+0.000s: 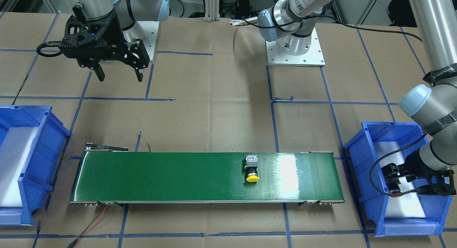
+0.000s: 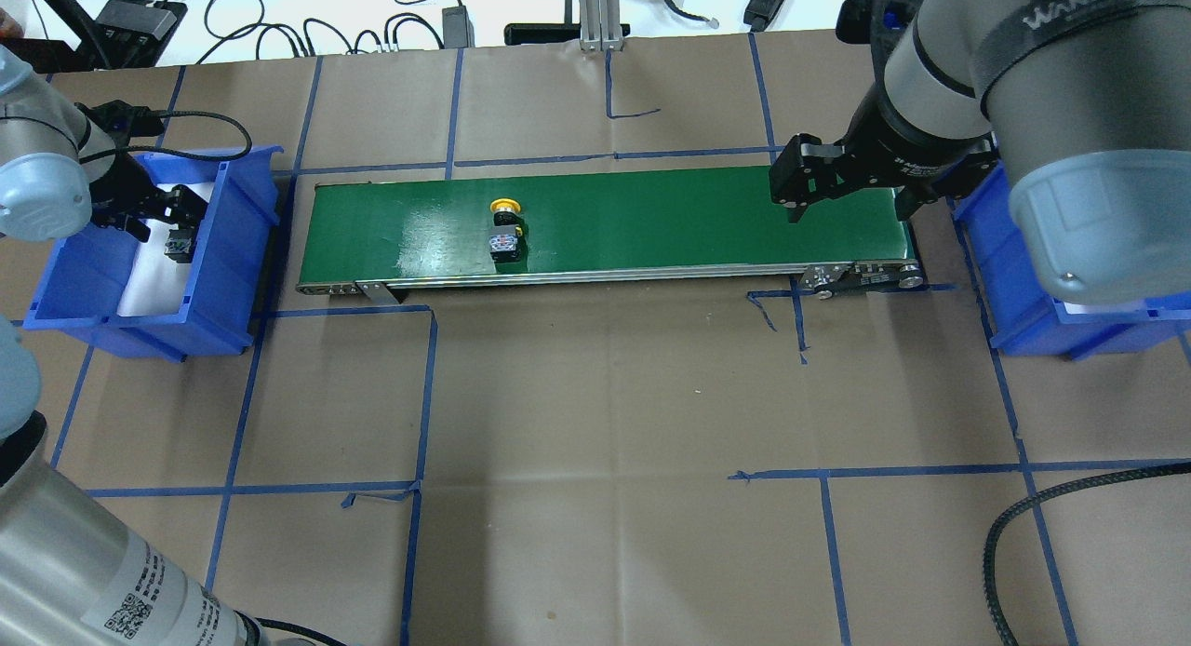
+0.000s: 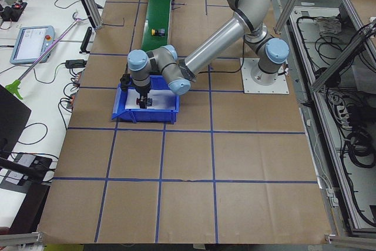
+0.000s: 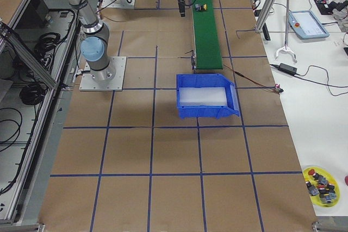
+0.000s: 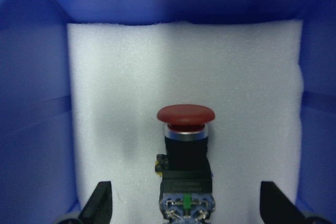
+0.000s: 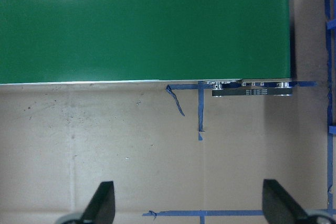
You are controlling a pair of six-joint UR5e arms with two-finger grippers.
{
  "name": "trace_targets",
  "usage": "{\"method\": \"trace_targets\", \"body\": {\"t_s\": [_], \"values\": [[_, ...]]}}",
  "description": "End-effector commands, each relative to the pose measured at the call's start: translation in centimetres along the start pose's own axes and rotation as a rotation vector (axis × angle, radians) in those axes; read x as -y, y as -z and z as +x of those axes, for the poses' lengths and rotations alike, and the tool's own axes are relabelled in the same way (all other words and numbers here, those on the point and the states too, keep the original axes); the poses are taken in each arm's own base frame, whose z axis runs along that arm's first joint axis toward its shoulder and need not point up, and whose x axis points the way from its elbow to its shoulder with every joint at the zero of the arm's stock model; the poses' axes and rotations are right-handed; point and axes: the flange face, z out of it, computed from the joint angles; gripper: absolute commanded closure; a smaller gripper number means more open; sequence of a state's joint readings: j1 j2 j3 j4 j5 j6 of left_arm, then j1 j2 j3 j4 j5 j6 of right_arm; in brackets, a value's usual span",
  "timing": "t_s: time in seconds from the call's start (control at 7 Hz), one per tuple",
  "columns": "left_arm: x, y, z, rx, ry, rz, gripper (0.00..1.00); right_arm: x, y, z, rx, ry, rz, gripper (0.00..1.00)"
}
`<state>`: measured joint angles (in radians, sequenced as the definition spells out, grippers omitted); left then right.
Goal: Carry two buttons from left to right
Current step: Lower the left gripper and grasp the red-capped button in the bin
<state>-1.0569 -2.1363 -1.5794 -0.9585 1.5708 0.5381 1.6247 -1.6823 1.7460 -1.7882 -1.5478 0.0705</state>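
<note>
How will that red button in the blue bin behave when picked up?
The red button looks rigid, so it probably won't bend. Lying on its side on the white foam, its round cap might let it rock if nudged. Its blocky body likely offers flat gripping faces.

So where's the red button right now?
The red button lies on the white foam inside the blue bin on the robot's left, at the front-facing view's right edge, framed by the open left end effector.

Brown paper-covered table [image 2: 595, 395] gridded with blue tape [image 2: 279, 488], white bench [image 4: 326, 134] alongside it
</note>
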Motion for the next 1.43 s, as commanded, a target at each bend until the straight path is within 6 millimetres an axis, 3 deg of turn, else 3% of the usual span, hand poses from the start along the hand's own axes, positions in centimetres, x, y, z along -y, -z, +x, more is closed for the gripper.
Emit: {"method": "trace_targets", "body": {"t_s": [0.0,0.29,0.43,0.57,0.86,1.29], "values": [[-0.2,-1.1,0.1,0.001,0.000,-0.001,0.12,-0.2,-0.3,0.0,-0.001,0.001,-0.011,0.00],[0.5,-0.1,-0.3,0.013,-0.006,0.019,0.72,-0.1,-0.4,0.0,-0.001,0.001,-0.011,0.00],[0.5,0.0,-0.3,0.014,-0.006,0.020,0.88,-0.1,-0.5,0.2,-0.001,0.000,-0.014,0.00],[0.5,0.2,-0.3,0.015,-0.005,0.022,0.98,-0.1,-0.4,0.1,0.000,-0.002,-0.011,0.00],[1.1,3.9,-0.4,0.036,-0.013,0.063,1.00,0.0,-0.4,0.1,0.001,0.000,-0.008,0.00],[0.0,15.2,0.1,0.004,-0.010,0.000,1.00,0.2,-0.3,0.3,0.000,-0.005,-0.003,0.00]]}}
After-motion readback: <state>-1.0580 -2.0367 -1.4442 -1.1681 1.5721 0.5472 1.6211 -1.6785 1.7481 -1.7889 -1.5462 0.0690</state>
